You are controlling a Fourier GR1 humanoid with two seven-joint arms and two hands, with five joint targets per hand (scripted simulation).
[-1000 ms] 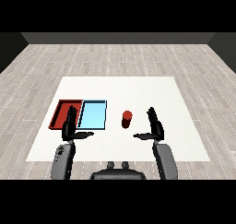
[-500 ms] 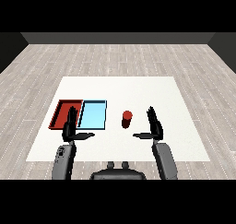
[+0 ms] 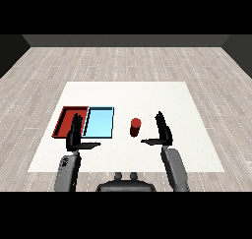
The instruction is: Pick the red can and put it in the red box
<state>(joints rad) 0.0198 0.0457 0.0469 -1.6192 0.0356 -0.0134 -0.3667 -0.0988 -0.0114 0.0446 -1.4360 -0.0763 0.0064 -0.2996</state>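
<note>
- A white table (image 3: 147, 93) fills the middle of the frame, seen from above and slightly forward, with a grey plank floor (image 3: 123, 61) around it and a dark wall along the top.
- The red can (image 3: 135, 127) stands upright on the bare table just below the centre of the frame. Nothing touches it.
- The red tray (image 3: 65, 120) lies at the centre left, and the light blue tray (image 3: 100, 122) lies directly to its right, the two side by side with their long edges meeting.
- The light blue tray sits between the red tray and the can, so it lies across the straight line from can to red tray.
- The can is near the blue tray's right edge but clearly apart from it.
- The right hand (image 3: 163, 133) rises from the lower right, just to the right of the can and apart from it. Its fingers are straight and held together, pointing toward the top of the frame, with the thumb stuck out leftward toward the can. It holds nothing.
- The left hand (image 3: 75, 136) rises from the lower left and overlaps the lower edge of the red tray in the view. Its fingers are straight and together, thumb stuck out to the right under the blue tray's lower edge. It holds nothing.
- Both grey forearms enter from the lower corners of the frame.
- The open table between the can and the right hand holds no other thing.
</note>
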